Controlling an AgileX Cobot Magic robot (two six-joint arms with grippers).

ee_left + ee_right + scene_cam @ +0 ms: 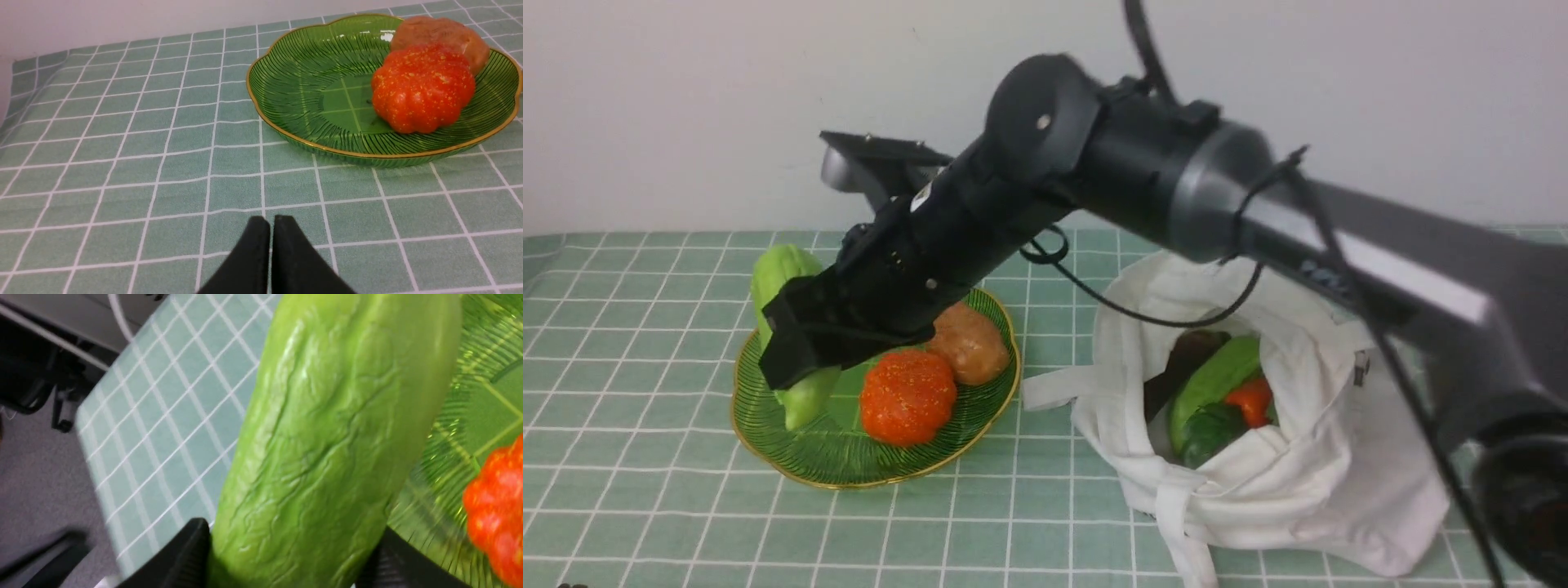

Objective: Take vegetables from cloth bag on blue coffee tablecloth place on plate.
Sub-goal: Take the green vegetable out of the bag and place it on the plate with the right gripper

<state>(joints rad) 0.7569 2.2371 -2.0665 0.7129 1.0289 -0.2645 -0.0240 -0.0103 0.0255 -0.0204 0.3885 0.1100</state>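
My right gripper point(800, 351) is shut on the pale green gourd point(783, 276) and holds it tilted, with its lower end over the left side of the green gold-rimmed plate point(849, 478). In the right wrist view the gourd point(327, 437) fills the space between the fingers point(192, 547) of that gripper point(290, 559). An orange-red bumpy vegetable point(907, 396) and a brown one point(968, 343) lie in the plate. The white cloth bag point(1298, 490) stands open at the right, holding a cucumber point(1217, 376), a red piece point(1250, 400) and a dark green piece point(1209, 433). My left gripper point(271, 220) is shut and empty over the tablecloth point(122, 163).
The right arm point(1176, 188) reaches across above the bag toward the plate. The bag's strap point(1054, 384) lies on the cloth between bag and plate. In the left wrist view, the plate point(286, 130) sits a few squares ahead. A wall stands behind the table.
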